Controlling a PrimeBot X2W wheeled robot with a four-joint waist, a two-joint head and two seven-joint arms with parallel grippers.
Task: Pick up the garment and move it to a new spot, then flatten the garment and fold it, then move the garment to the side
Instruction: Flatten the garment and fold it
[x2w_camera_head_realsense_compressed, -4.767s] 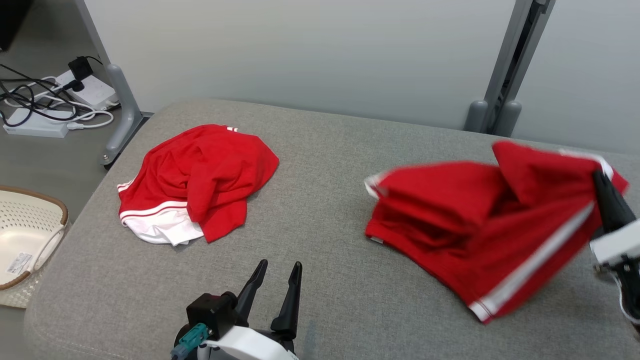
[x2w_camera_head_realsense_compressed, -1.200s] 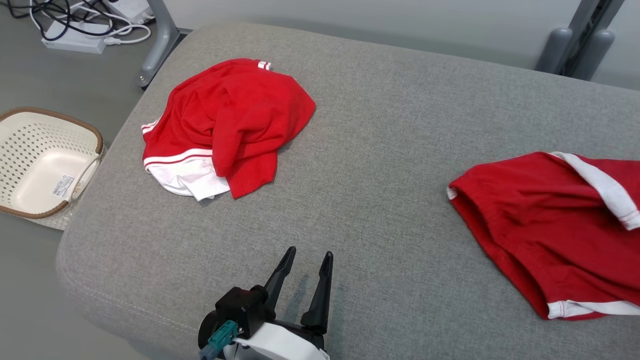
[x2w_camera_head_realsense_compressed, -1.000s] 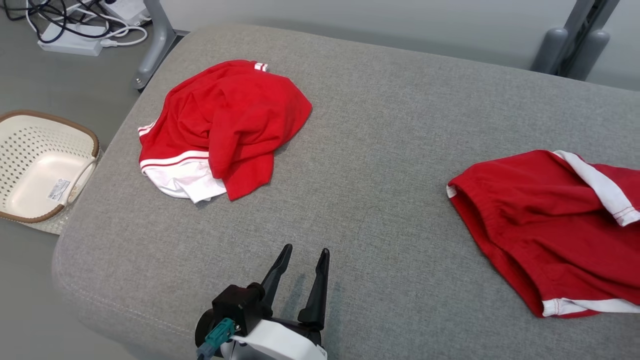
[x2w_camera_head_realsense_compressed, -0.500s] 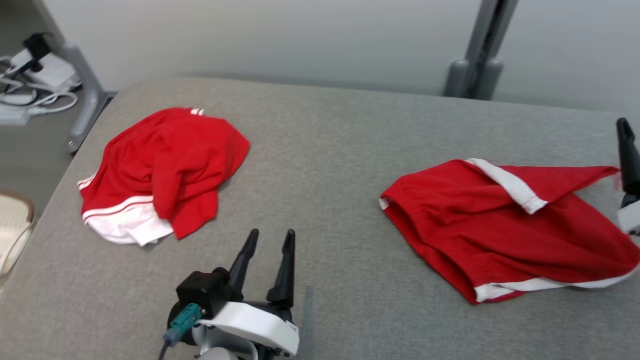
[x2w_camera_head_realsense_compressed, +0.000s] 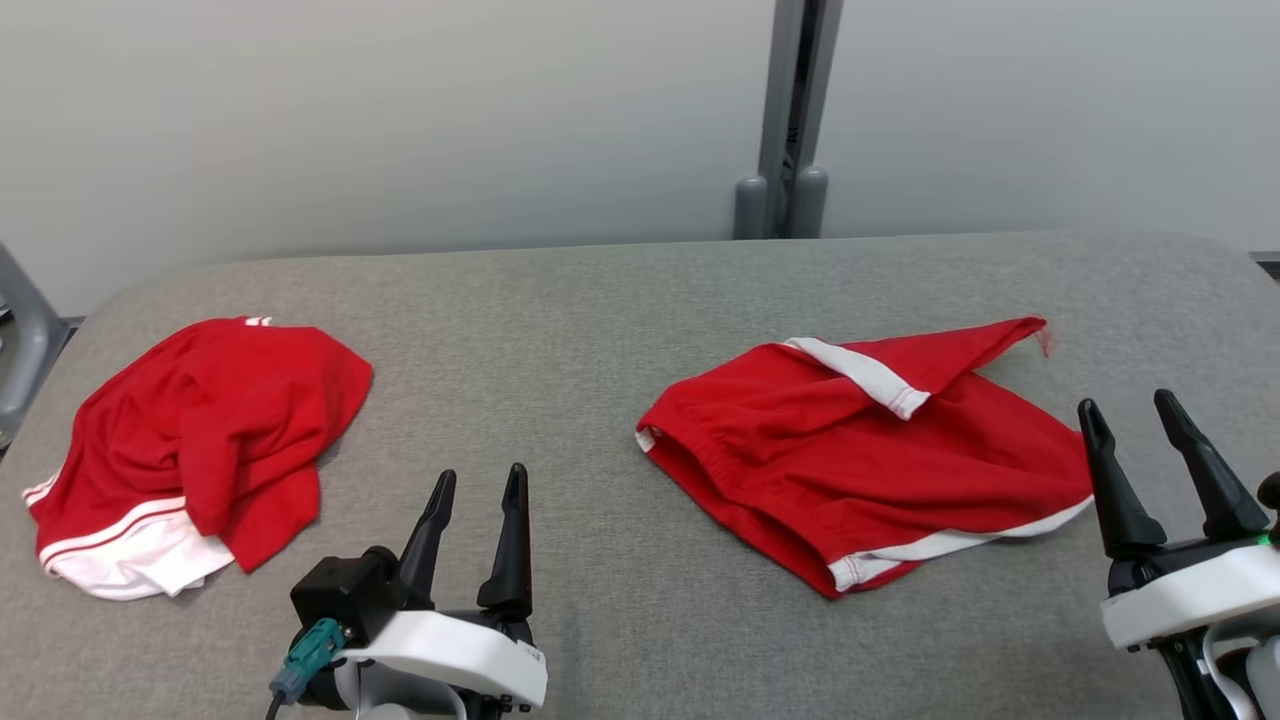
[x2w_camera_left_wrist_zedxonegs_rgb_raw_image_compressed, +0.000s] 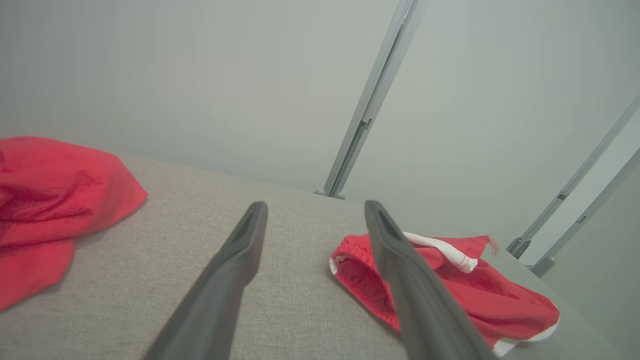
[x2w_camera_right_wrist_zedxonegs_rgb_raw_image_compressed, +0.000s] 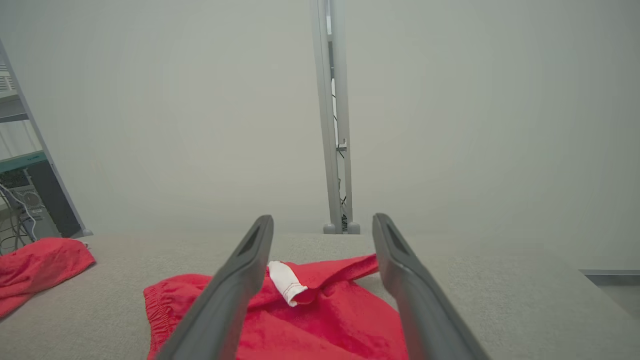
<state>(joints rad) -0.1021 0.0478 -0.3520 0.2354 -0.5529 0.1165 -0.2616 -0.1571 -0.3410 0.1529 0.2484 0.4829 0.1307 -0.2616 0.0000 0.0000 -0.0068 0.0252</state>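
Two red garments lie on the grey padded table, well apart. Two pincers show, each with two dark fingers. One grey post with two rounded feet stands behind the table at 12 o'clock.

The shorts lie at 4 o'clock in the head view. The crumpled garment lies at 8 o'clock, near the table's left end.

The left pincer hangs at 7 o'clock over bare table, fingers apart and empty. The right pincer stands at 3 o'clock of the shorts, just beside their right edge, fingers apart with nothing between them. No finger touches the cloth.

The right pincer's white body is cut off by the head view's edge. In the right wrist view its fingers cover parts of the shorts, and the bottom edge cuts the cloth. The left wrist view cuts the crumpled garment at its left edge. How that garment is shaped cannot be made out; red cloth is bunched over a white part with red stripes.

The shorts are red, wrinkled and not flat. A gathered waistband gapes open at 9 o'clock. One white-banded hem is turned over on top, and a red corner points toward 1 o'clock. A second white band runs along the edge at 5 o'clock.
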